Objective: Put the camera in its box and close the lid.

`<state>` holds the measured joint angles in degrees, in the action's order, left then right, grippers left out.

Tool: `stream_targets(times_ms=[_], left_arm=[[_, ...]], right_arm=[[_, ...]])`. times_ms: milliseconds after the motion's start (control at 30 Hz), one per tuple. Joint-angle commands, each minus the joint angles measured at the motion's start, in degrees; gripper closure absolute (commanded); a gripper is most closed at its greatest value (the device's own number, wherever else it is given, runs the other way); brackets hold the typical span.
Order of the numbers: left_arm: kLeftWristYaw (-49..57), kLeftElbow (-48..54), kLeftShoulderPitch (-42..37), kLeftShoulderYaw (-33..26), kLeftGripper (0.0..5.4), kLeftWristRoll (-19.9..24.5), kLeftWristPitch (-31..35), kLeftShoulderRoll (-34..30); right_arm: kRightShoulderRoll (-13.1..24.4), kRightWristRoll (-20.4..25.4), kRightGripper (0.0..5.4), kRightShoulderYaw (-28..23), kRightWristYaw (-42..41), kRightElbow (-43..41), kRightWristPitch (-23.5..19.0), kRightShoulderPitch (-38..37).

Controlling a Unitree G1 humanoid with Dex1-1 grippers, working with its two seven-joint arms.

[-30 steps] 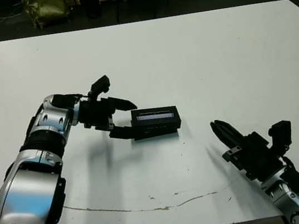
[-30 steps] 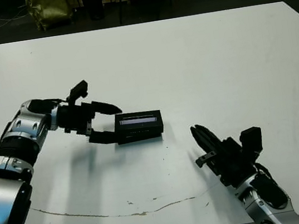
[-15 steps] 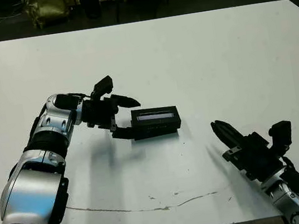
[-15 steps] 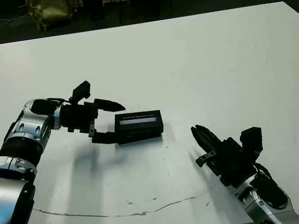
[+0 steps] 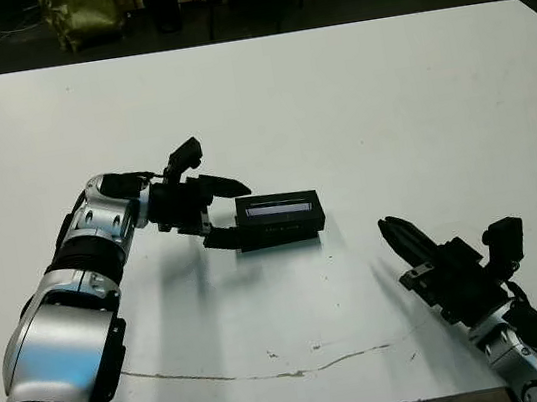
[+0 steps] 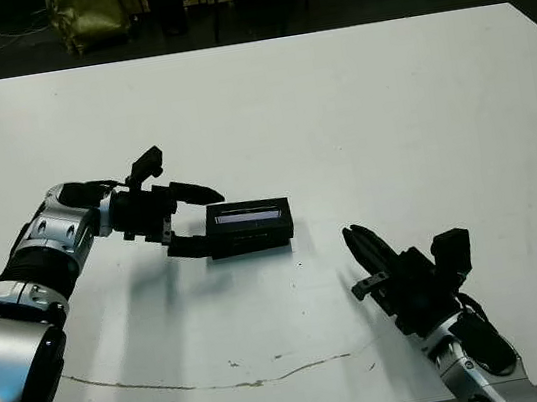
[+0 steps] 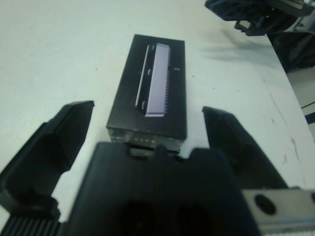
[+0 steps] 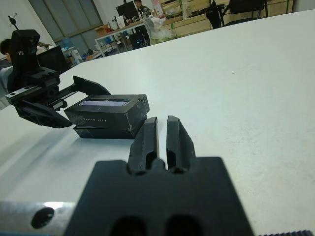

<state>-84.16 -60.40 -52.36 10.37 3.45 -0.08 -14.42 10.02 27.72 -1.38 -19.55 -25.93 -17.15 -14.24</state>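
The lid, a black cover with a grey-lavender strip along its top, rests loosely on the box, not fully shut, in the middle of the table. It hides the tray almost completely. The camera is hidden. My left gripper is open at the lid's left end, one finger beyond the end's far corner and one before its near corner. My right gripper is shut with nothing in it. It rests low over the table to the right of and nearer than the box, and points toward it.
A thin dark scratch runs across the table near its front edge. Beyond the far edge there is dark floor with chair legs and a yellow-green bag. A person sits beyond the table in the right wrist view.
My left gripper has edged slightly closer around the lid's left end. The not fully closed box and my right arm have stayed put.
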Motion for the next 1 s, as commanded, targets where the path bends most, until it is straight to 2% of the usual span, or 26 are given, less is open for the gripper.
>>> stream_targets(times_ms=[33, 167, 267, 367, 533, 667, 767, 1000], left_arm=[[-0.83, -0.43, 0.49, 0.25, 0.02, -0.74, 0.35, -0.13], [-1.1, -0.5, 0.28, -0.32, 0.4, 0.06, 6.16, -0.01], [-0.94, 0.56, 0.63, -0.38, 1.12, 0.05, 7.92, -0.1], [-1.43, 0.64, 0.7, -0.56, 1.82, 0.24, 9.09, -0.05], [-1.8, 1.03, 0.61, -0.55, 2.9, 0.55, 11.17, -0.13], [-1.44, 1.68, 0.51, -0.15, 3.14, 0.29, 12.28, -0.31], [-1.26, 2.15, 0.73, -0.19, 3.14, 0.34, 12.26, -0.34], [-0.16, 3.79, 1.74, -2.03, 3.14, 2.17, 12.83, -0.09]], right_arm=[[0.14, -0.63, 5.4, -0.23, 0.35, 0.93, -0.18, -0.52], [0.19, 0.65, 5.4, -0.59, -0.95, 1.21, 0.02, -0.38], [0.37, 0.69, 5.4, -0.62, -0.1, 0.58, -1.08, -0.43], [0.32, 0.2, 5.4, -0.53, -0.51, 0.9, 0.1, -0.48], [0.24, 0.27, 5.4, -0.56, -0.11, 0.65, -0.57, -0.54], [0.2, -0.26, 5.4, -0.48, 0.09, 0.59, -0.28, -0.64], [0.34, -0.18, 5.4, -0.52, 0.49, 0.39, -1.12, -0.61], [0.32, -0.19, 5.4, -0.37, -0.04, 1.03, -0.17, -0.54]])
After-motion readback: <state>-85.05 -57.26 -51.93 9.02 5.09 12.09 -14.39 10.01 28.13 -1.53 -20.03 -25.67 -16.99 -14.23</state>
